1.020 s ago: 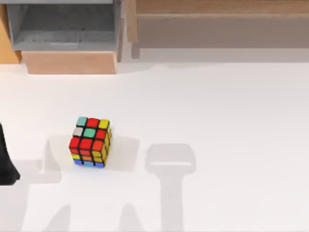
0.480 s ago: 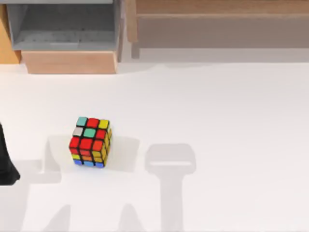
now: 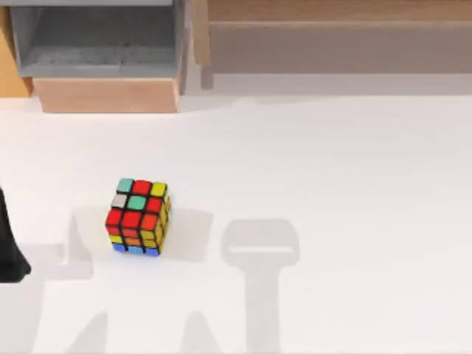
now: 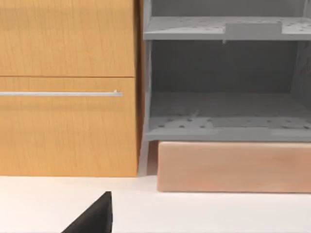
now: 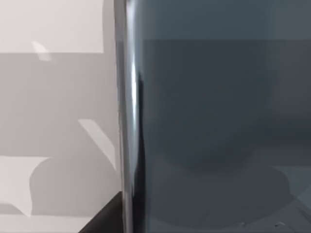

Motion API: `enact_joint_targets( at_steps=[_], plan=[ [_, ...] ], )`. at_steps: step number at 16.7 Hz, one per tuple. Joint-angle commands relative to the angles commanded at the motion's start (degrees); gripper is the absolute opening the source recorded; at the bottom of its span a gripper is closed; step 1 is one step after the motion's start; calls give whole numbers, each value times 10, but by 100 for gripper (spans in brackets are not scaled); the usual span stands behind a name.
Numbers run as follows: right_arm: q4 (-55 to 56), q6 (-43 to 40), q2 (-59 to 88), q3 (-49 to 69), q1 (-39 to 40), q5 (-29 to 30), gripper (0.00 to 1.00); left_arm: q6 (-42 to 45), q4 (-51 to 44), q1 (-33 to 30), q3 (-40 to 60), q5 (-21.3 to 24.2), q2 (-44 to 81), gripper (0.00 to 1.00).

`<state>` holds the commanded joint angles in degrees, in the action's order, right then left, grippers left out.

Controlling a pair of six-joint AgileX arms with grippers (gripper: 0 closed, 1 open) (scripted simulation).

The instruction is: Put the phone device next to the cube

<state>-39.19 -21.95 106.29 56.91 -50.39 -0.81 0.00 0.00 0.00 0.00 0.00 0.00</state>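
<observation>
One cube [image 3: 138, 216] on table [image 3: 332, 184], one phone device [image 5: 214, 121]; pincer states unclear.

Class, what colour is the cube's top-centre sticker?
Teal, on the cube; the top view shows it best.

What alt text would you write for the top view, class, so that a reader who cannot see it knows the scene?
A small puzzle cube with red, yellow, teal, orange and blue stickers sits on a white table, left of centre. Behind it stand a grey open shelf unit and wooden furniture. A dark part of the left arm enters at the left edge.
</observation>
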Motion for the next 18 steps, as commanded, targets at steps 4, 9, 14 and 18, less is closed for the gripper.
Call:
enact_joint_targets(
  at_steps=[4,9,14,18],
  plan=[
    [-16,0,-16,8,0,-1,0,0,0,0,0,0,0,100],
    [-46,0,-31,22,0,-1,0,0,0,0,0,0,0,100],
    [-53,1,-34,25,0,-1,0,0,0,0,0,0,0,100],
    [-59,17,-51,52,17,3,0,0,0,0,0,0,0,100]
  ],
)
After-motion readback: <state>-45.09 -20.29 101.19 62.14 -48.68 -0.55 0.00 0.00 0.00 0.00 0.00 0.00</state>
